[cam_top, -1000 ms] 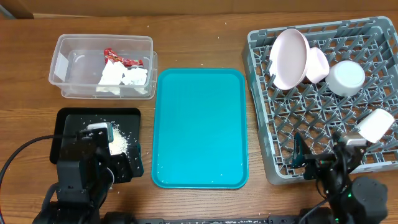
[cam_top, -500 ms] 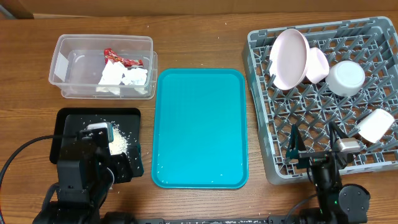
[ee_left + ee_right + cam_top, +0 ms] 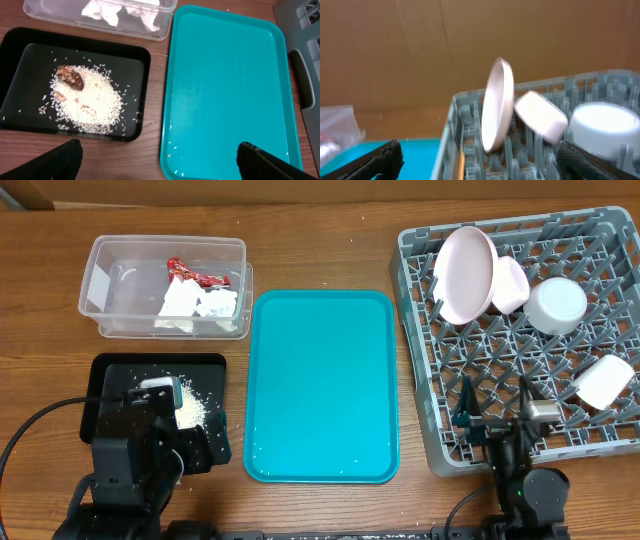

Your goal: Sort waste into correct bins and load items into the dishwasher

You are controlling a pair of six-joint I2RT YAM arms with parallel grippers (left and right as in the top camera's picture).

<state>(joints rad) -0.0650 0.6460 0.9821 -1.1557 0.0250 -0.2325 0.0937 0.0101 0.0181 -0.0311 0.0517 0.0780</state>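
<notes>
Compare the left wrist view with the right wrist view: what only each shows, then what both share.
Only the left wrist: the black tray holding rice and a brown scrap, and napkins in the clear tub.
Only the right wrist: the plate standing on edge, a pale bowl leaning beside it, and a white bowl.
Both: the teal tray, the grey rack and the clear tub, blurred at the right view's edge.

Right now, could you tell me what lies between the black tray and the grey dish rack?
The teal tray lies there, as the overhead view shows.
</notes>
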